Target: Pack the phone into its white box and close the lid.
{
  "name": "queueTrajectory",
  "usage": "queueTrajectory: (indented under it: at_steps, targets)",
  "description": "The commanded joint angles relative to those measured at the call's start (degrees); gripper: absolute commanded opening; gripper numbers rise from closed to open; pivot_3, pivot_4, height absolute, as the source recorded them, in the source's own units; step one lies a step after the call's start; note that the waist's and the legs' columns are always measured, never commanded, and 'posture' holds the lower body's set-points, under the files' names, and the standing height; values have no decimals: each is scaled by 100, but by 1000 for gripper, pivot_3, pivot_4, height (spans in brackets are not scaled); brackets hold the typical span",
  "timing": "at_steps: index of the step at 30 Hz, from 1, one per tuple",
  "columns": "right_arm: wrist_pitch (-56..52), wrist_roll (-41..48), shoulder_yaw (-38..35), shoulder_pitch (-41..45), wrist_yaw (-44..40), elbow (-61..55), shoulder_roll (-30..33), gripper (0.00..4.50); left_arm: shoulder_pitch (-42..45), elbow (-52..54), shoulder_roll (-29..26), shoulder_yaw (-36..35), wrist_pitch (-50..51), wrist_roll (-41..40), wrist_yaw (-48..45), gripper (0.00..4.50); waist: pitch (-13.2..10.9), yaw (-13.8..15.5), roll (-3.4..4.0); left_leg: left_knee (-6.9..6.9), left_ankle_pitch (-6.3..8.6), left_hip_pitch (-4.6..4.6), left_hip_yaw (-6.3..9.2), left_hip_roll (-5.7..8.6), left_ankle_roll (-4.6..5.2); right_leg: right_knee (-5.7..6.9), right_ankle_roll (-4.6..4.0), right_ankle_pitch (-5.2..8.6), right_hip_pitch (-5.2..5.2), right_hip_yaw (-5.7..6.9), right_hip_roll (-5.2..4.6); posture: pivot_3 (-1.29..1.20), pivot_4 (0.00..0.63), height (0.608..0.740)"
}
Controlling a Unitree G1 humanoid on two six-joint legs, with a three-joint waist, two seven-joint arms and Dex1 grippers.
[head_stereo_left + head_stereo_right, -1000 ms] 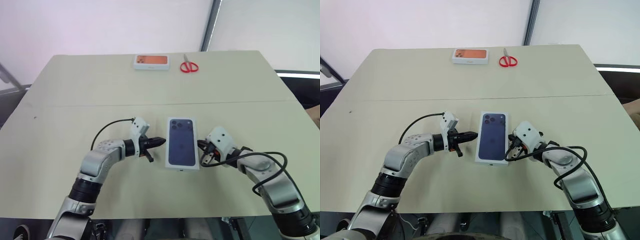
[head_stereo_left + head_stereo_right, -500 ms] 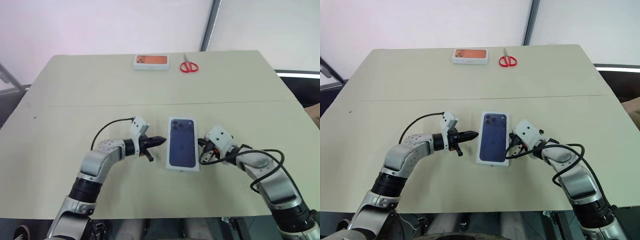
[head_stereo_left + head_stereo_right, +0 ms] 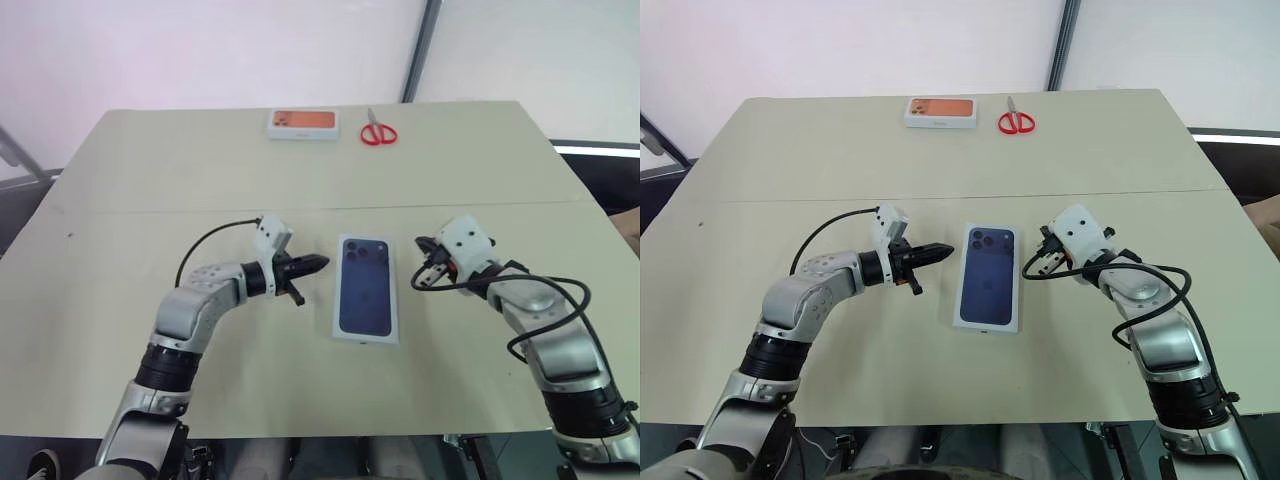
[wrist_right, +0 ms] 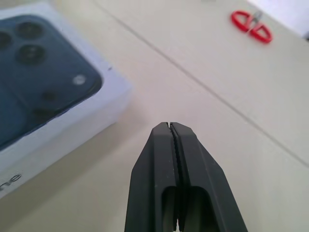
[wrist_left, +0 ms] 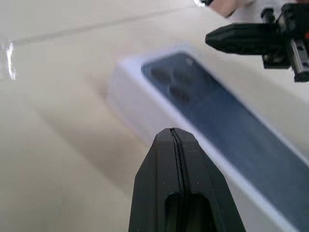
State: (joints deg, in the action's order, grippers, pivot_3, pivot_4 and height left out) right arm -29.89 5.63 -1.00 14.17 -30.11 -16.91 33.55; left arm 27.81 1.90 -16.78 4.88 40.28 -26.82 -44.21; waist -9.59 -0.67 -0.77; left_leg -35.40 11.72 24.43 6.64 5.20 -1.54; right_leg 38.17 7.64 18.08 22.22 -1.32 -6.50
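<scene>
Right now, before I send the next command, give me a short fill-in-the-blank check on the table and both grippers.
1. The lid, printed with a phone picture, sits on the white box and faces ____.
2. The left gripper has its jaws ____, beside the lid without touching it.
3. The red scissors lie at the far edge, beside a white box with an ____ picture.
4. The right gripper holds ____.

Missing words: up; shut; orange; nothing

Lid (image 3: 365, 289) flanked by bare table (image 3: 150, 200); scissors (image 3: 378, 132), orange-picture box (image 3: 303, 123) well apart.
</scene>
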Motion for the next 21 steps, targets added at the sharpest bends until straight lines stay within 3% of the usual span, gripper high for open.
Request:
queueTrajectory:
  at_steps: [1,11,21]
  targets:
    - [105,273,82,74,-169,-324,-191,46,176,22,274,122,-156,-54,18,0,0,3,0,0,0,0,0,0,0,0,0,0,-1,0,0,0,150,740]
    - [-189,50,968,-337,-470,-596,-87,46,-131,-329,342,710,-610,545,20,0,1,-7,1,-1,-1,-1,-1,-1,-1,1,0,0,0,-2,2,0,150,740]
    - [-431,214,896,-345,-664,-611,65,46,-336,-283,217,696,-568,537,-40,0,8,7,-3,-4,0,-3,1,0,-1,0,0,0,-5,0,2,0,150,740]
